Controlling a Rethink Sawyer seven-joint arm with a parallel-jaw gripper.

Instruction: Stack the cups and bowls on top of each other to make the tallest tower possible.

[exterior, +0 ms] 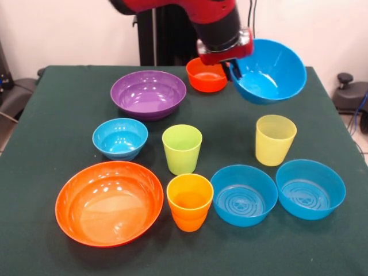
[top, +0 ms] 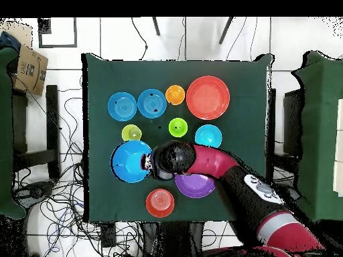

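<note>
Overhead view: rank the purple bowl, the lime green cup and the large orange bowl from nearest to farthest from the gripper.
1. Purple bowl: just beside the gripper, toward the robot's base.
2. Lime green cup: mid-table, a little farther away.
3. Large orange bowl: farthest, near the table's far edge.

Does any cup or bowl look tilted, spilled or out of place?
Only the large blue bowl: the gripper holds it by its rim, tilted, above the table. The other bowls and cups stand upright, opening up, unstacked.
</note>
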